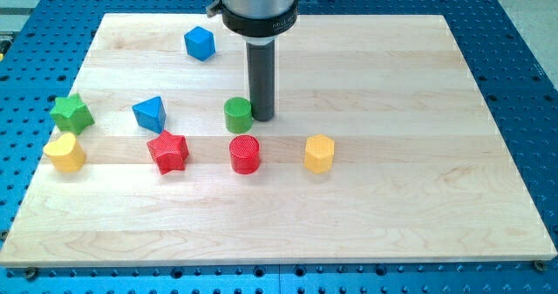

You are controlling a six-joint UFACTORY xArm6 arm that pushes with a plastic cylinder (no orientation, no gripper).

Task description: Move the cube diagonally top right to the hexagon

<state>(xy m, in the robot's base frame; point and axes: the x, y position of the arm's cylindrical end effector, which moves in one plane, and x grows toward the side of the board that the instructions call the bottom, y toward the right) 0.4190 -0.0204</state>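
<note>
1. Blue perforated surface [523, 32]: shows on all sides of the bench.
2. Bench [392, 85]: pale wooden board carrying every block; its 3 o'clock half is bare wood.
3. Arm collar [258, 10]: grey and black, entering at 12 o'clock.
4. Dark rod [261, 67]: upright below the collar. The tip [261, 118] rests on the bench just left of centre, touching or nearly touching the 3 o'clock side of the green cylinder. Gripper: not in view; the arm ends in the rod alone.
5. Blue cube [199, 43]: task item, toward 11 o'clock on the bench, at 10 o'clock from the tip and well apart from it.
6. Yellow hexagon [319, 153]: task item, near bench centre, at 4 o'clock from the tip; the cube lies at 10 o'clock from it, well apart.
7. Green star [71, 112]: at the 9 o'clock edge.
8. Red star [167, 150]: at 5 o'clock from the blue triangle.
9. Yellow block [65, 152]: shape unclear, just at 6 o'clock of the green star.
10. Blue triangle [150, 113]: between the green star and green cylinder.
11. Red cylinder [245, 153]: upright, between the red star and hexagon.
12. Green cylinder [238, 114]: upright, at 12 o'clock of the red cylinder.
</note>
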